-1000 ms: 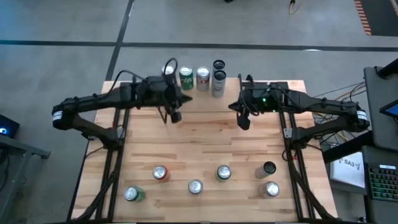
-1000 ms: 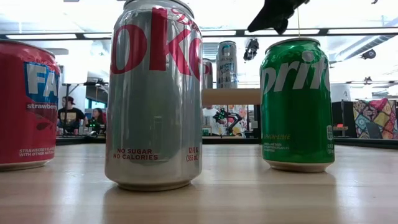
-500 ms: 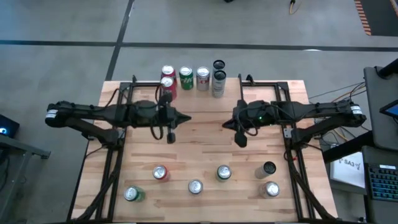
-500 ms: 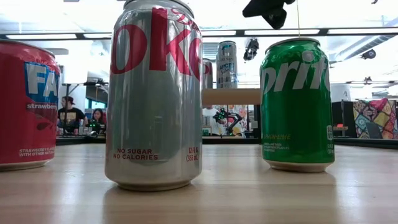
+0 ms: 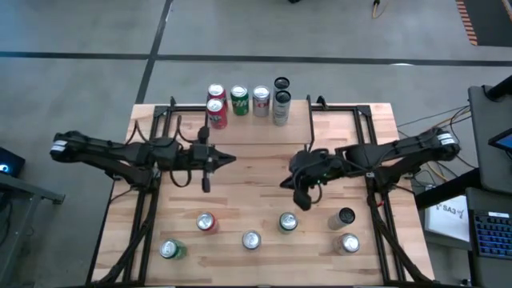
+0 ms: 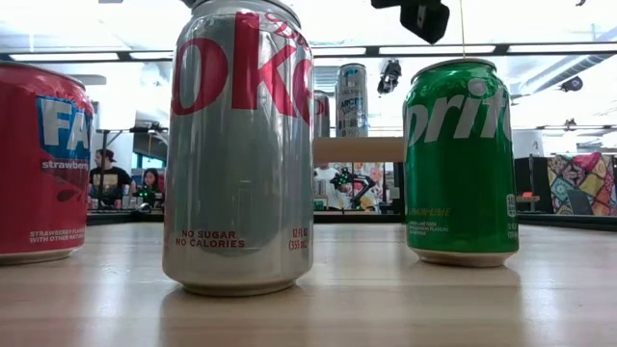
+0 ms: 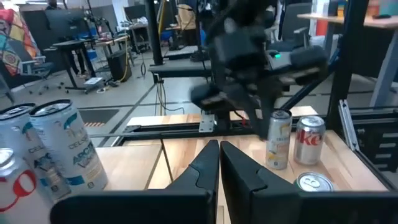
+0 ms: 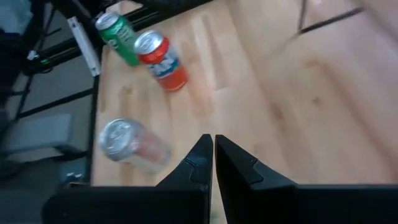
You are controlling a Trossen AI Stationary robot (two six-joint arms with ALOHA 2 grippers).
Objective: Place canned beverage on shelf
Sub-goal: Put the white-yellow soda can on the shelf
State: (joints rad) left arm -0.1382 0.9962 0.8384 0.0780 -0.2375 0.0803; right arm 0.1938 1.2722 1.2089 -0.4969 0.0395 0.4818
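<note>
Both grippers hover above the surface [image 5: 264, 172] centre, fingers pressed together, holding nothing. Left gripper [image 5: 206, 185]; right gripper [image 5: 303, 200]. Six cans [image 5: 240, 100] stand on the shelf [image 5: 268, 120] behind them.

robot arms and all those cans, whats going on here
Neither arm holds anything at this moment. The left pincer and the right pincer are both shut and empty, over the middle of the wooden table. Six cans already stand on the shelf at the far edge, among them a green can and a tall slim can. Six more wait along the near edge, including a Sprite can and a Diet Coke can.
</note>
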